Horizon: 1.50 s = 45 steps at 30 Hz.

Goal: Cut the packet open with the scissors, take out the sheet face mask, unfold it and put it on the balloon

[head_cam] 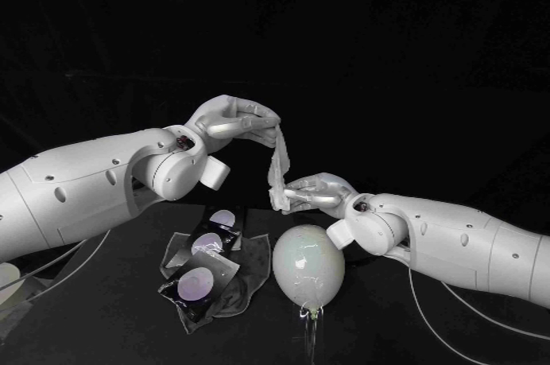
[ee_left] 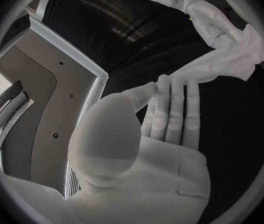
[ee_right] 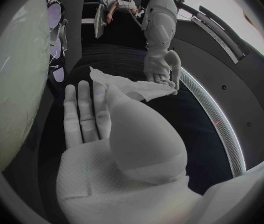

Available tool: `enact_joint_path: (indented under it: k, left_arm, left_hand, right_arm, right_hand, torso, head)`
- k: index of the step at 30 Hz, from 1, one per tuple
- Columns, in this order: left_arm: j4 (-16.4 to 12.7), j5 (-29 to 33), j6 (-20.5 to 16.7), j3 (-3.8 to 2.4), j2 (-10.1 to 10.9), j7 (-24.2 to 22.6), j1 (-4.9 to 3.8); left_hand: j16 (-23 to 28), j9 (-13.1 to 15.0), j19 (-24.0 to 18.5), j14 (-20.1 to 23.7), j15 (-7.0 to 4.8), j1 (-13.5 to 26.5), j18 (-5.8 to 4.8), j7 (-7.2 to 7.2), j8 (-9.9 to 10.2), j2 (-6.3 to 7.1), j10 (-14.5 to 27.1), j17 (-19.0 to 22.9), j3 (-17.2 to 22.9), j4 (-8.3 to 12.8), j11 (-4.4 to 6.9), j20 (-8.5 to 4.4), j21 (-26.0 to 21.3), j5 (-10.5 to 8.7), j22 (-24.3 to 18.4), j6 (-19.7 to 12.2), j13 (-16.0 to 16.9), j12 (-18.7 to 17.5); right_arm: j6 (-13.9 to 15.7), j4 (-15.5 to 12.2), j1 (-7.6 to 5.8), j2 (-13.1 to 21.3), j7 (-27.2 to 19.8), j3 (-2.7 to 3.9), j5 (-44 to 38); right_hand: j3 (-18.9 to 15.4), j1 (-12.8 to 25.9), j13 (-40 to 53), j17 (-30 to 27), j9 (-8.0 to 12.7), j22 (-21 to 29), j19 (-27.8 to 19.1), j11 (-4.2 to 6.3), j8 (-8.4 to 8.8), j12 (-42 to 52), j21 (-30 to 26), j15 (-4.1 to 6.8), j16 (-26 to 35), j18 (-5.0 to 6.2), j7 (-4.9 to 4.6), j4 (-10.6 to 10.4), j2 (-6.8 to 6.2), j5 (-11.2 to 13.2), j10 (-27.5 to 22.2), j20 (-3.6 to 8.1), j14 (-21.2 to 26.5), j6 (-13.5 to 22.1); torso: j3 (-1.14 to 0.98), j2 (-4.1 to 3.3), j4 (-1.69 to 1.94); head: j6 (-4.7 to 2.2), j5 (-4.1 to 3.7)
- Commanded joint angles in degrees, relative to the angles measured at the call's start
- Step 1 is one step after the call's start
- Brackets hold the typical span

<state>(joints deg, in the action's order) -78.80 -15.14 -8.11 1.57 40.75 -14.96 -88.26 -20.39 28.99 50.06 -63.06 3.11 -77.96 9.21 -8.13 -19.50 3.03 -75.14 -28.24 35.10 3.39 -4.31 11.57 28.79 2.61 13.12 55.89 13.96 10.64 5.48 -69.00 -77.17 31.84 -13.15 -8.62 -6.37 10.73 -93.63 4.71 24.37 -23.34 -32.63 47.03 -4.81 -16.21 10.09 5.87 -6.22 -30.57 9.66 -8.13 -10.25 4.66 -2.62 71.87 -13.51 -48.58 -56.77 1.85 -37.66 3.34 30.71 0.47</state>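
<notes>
The balloon (head_cam: 307, 265) lies on the tabletop (head_cam: 378, 333) beside the packet (head_cam: 207, 273). Above it, the left robot hand (head_cam: 235, 118) and the right robot hand (head_cam: 315, 194) each pinch an end of the sheet face mask (head_cam: 276, 162), which seems folded. The step in hand is unfolding; next, its layers need teasing apart.

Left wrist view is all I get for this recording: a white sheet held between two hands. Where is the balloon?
Observer: The balloon lies on the table, close by the right hand.
Operator: Which hand is higher?
Observer: The left hand holds the upper end of the mask; the right hand holds its lower end.
Operator: And the packet?
Observer: The packet lies on the table beside the balloon, on the left arm's side.
</notes>
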Motion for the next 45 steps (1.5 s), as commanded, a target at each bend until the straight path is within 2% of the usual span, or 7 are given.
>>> enact_joint_path:
  k: [1,7,12,24,30,37,45]
  left_arm:
    - [0.06,0.32,0.28,-0.09,0.16,-0.53,-0.12]
    - [1.06,-0.13,-0.31,-0.02,0.61,-0.35,-0.11]
    - [2.92,-0.48,-1.16,0.37,0.86,-0.13,0.01]
    - [5.08,-0.64,-2.96,1.53,0.47,0.22,1.28]
    - [5.23,-0.65,-3.46,1.81,0.69,0.24,1.61]
    - [5.54,-0.65,-4.13,2.08,1.22,0.03,2.34]
    - [6.39,0.07,-5.79,2.15,2.19,-0.51,3.61]
  left_hand:
    - [-0.15,11.77,-0.45,0.24,-0.33,0.03,0.69,-0.17,-0.15,-0.64,0.34,-0.04,0.26,0.06,-0.06,0.01,0.26,0.17,0.05,0.27,0.05,0.37]
    - [-0.17,11.95,-0.6,0.29,-0.32,0.05,0.69,-0.19,-0.16,-0.65,0.43,-0.11,0.28,0.06,-0.07,0.04,0.36,0.17,0.12,0.19,0.19,0.44]
    - [-0.18,11.99,-0.61,0.28,-0.32,0.06,0.7,-0.18,-0.17,-0.67,0.42,-0.13,0.29,0.06,-0.07,0.04,0.4,0.17,0.15,0.19,0.23,0.48]
    - [-0.24,12.12,-0.65,0.23,-0.33,0.11,0.72,-0.16,-0.2,-0.71,0.39,-0.19,0.29,0.01,-0.06,0.05,0.51,0.17,0.21,0.19,0.35,0.59]
    - [-0.24,12.12,-0.65,0.23,-0.33,0.11,0.72,-0.16,-0.2,-0.71,0.39,-0.19,0.29,0.01,-0.06,0.05,0.51,0.17,0.21,0.19,0.35,0.59]
    - [-0.27,12.18,-0.67,0.21,-0.33,0.13,0.73,-0.15,-0.21,-0.74,0.4,-0.22,0.3,-0.02,-0.05,0.06,0.56,0.17,0.24,0.18,0.4,0.63]
    - [-0.28,12.22,-0.69,0.21,-0.33,0.15,0.73,-0.15,-0.22,-0.76,0.4,-0.24,0.31,-0.05,-0.05,0.07,0.6,0.17,0.26,0.17,0.44,0.66]
  right_arm:
    - [1.85,-0.41,0.01,0.37,-1.25,0.03,-0.98]
    - [4.02,-1.22,-0.04,1.6,-1.16,0.06,-2.32]
    - [6.53,-2.42,-0.54,3.23,-0.93,0.26,-6.68]
    - [14.48,-5.16,-3.05,5.18,1.85,0.82,-28.74]
    - [17.65,-5.48,-4.11,5.28,3.93,0.94,-35.2]
    - [18.62,-5.55,-5.17,5.45,6.02,1.0,-38.45]
    - [19.36,-6.25,-6.3,6.28,8.11,1.1,-40.76]
  right_hand:
    - [0.93,0.02,0.09,-0.12,-1.38,-0.12,0.72,0.01,-1.09,0.19,0.42,0.11,-0.23,0.9,0.07,0.1,-0.64,-0.16,0.69,0.08,-0.7,-0.31]
    - [2.76,0.74,0.09,-0.34,-1.89,-0.29,1.19,0.05,-1.98,0.04,0.75,0.41,-0.1,0.85,0.07,0.46,-1.52,-0.16,1.38,0.39,-1.41,-0.28]
    - [3.85,1.17,0.06,-0.49,-2.09,-0.43,1.31,-0.04,-2.37,-0.11,0.9,0.55,0.07,0.83,-0.03,0.74,-2.07,-0.15,1.64,0.54,-1.63,-0.22]
    - [6.88,2.54,-0.07,-0.86,-2.46,-1.24,1.75,-0.24,-3.16,-0.61,1.72,0.86,0.42,0.78,-0.3,1.84,-3.67,-0.15,2.26,0.9,-2.57,-0.11]
    - [8.24,3.28,-0.14,-1.04,-2.56,-1.9,2.01,-0.27,-3.42,-0.88,2.35,1.02,0.56,0.75,-0.35,2.47,-4.35,-0.16,2.53,1.13,-3.23,-0.1]
    - [9.05,3.77,-0.16,-1.18,-2.62,-2.38,2.09,-0.23,-3.58,-1.02,2.77,1.1,0.69,0.73,-0.33,2.94,-4.79,-0.15,2.79,1.27,-3.61,-0.15]
    - [10.32,4.61,-0.15,-1.39,-2.7,-3.16,2.05,-0.12,-3.82,-1.17,3.39,1.22,0.91,0.69,-0.26,3.63,-5.25,-0.16,3.28,1.45,-4.13,-0.28]
  torso:
    - [-0.01,0.0,0.03]
    - [0.0,0.04,-0.03]
    - [0.01,0.02,-0.04]
    - [0.04,0.04,0.08]
    - [0.06,0.07,0.01]
    - [0.07,0.05,0.02]
    - [0.06,-0.01,0.03]
  head:
    - [-0.07,0.0]
    - [-0.14,0.03]
    - [-0.3,-0.18]
    - [-0.43,-0.62]
    - [-0.59,-0.59]
    - [-0.78,-0.6]
    - [-0.96,-0.77]
